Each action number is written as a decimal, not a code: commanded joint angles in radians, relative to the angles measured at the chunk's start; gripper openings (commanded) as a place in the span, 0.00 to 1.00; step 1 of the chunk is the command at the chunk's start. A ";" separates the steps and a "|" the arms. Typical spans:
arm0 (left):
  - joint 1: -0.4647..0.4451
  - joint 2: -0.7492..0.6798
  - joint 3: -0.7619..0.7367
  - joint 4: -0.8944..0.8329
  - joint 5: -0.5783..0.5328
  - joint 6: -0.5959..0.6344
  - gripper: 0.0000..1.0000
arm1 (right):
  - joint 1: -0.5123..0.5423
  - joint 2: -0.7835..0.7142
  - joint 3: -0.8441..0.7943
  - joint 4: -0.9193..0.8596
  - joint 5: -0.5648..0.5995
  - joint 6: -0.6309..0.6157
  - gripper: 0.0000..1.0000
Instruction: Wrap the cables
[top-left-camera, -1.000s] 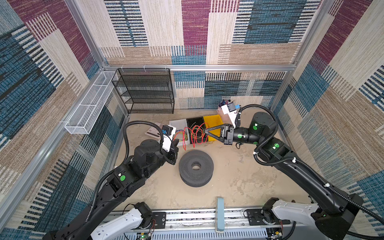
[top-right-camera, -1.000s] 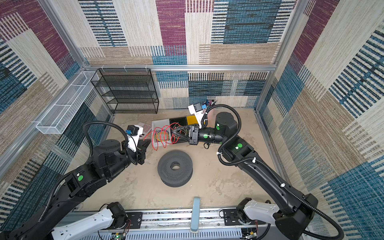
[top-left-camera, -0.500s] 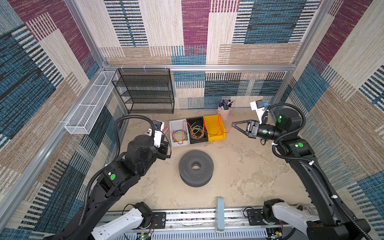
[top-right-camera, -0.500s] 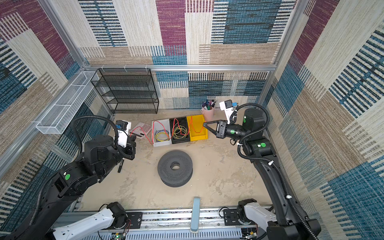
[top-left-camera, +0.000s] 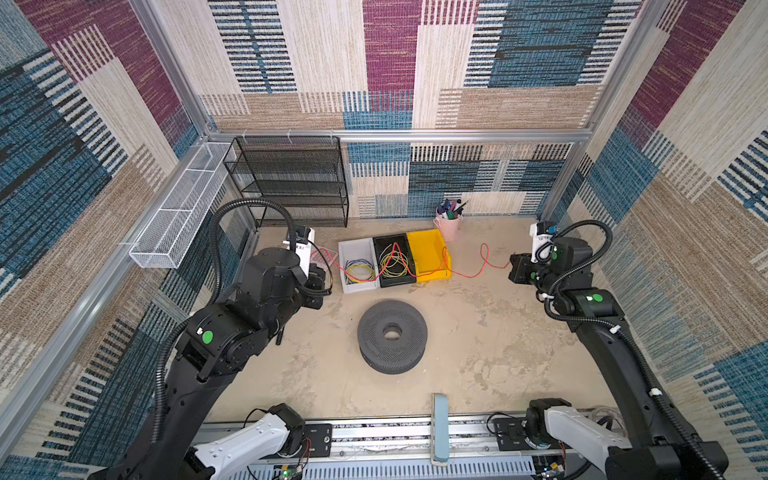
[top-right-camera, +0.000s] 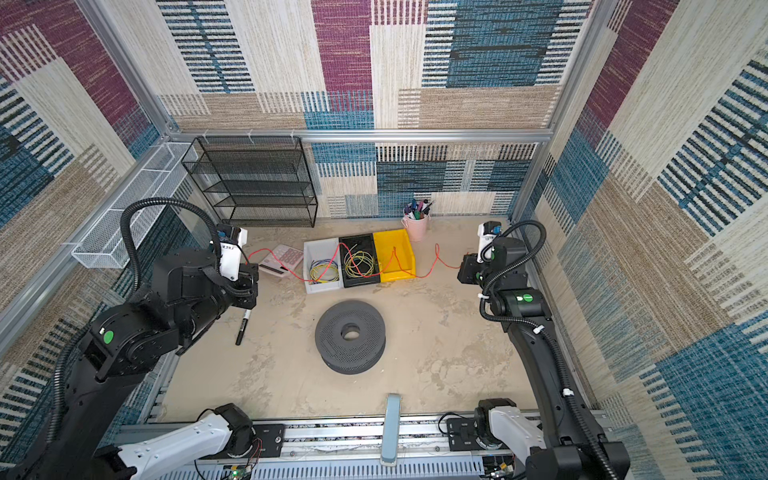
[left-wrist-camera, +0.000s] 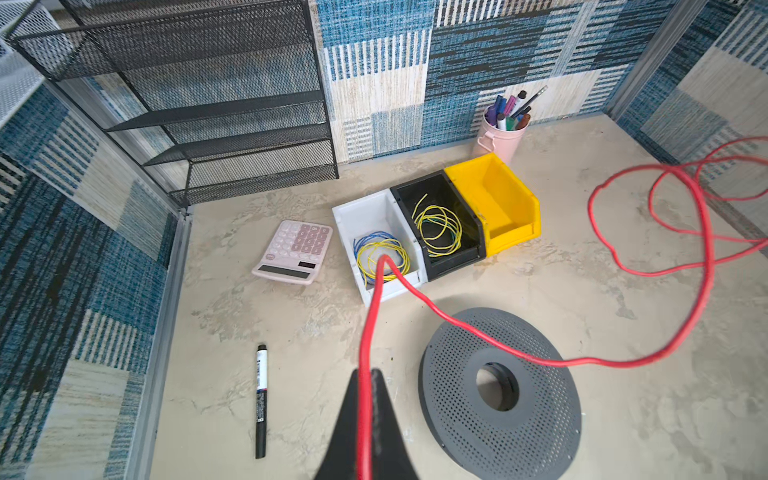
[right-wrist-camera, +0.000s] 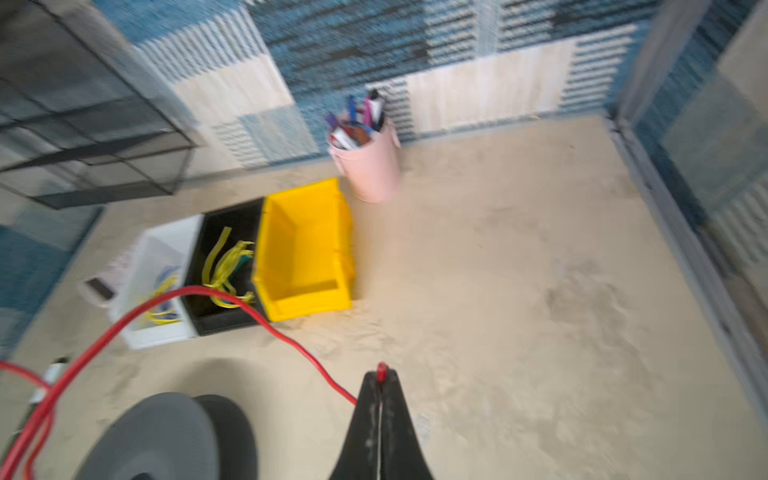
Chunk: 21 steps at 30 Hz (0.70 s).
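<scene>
One red-orange wire, strung over three bins in a row: white bin, black bin, yellow bin. One gray spool out front. Two claws, left gripper and right gripper, both clamped tight on that wire.

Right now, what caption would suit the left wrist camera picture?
Left gripper shut on the red wire, which loops away past the grey spool.

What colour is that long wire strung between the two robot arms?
Red-orange; the wire shows best in the left wrist view.
</scene>
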 joint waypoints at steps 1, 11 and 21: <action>0.017 0.058 0.089 -0.099 0.095 -0.056 0.00 | -0.002 -0.040 -0.039 0.082 0.209 0.008 0.00; 0.018 0.237 0.285 -0.195 0.496 -0.102 0.00 | -0.001 0.054 -0.160 0.086 -0.168 0.053 0.02; -0.004 0.256 0.196 -0.104 0.569 -0.280 0.00 | -0.001 0.022 -0.112 0.037 -0.279 -0.012 0.60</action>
